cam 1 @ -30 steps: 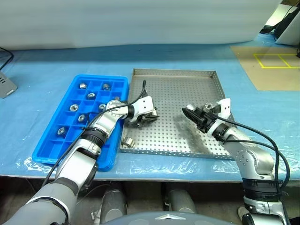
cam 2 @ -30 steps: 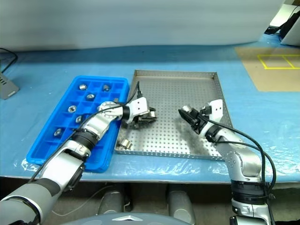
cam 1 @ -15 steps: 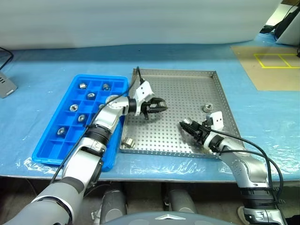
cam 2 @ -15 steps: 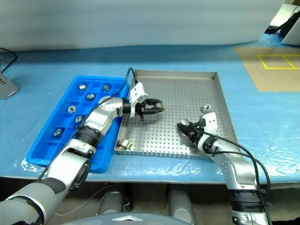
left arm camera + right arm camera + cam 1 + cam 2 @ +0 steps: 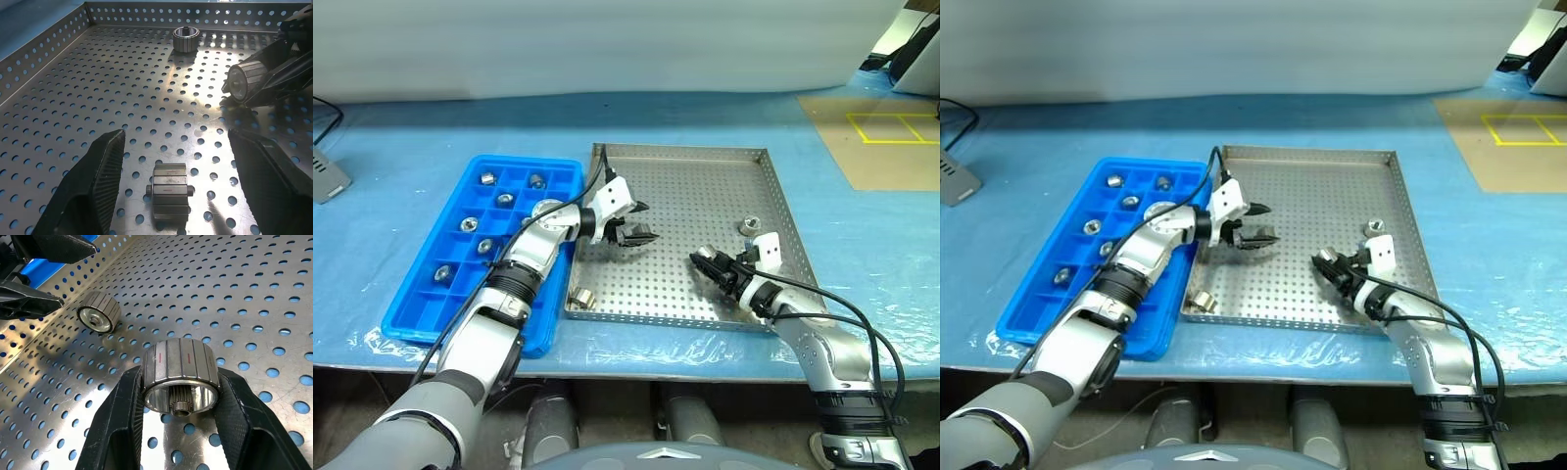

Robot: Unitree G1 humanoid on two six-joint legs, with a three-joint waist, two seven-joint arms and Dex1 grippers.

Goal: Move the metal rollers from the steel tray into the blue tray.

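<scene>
I'm looking at a workshop or test lab: bench (image 5: 401, 147) under blue plastic sheeting, yellow floor tape (image 5: 891, 125) past its far right corner

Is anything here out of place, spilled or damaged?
Nothing stands out. The loose metal rollers lie inside the steel tray, the others sit in compartments of the blue tray, and the right gripper holds one. The left gripper is open above the steel tray.

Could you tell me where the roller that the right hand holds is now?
The roller sits clamped in the right hand, just above the steel tray floor, near its front right.
</scene>
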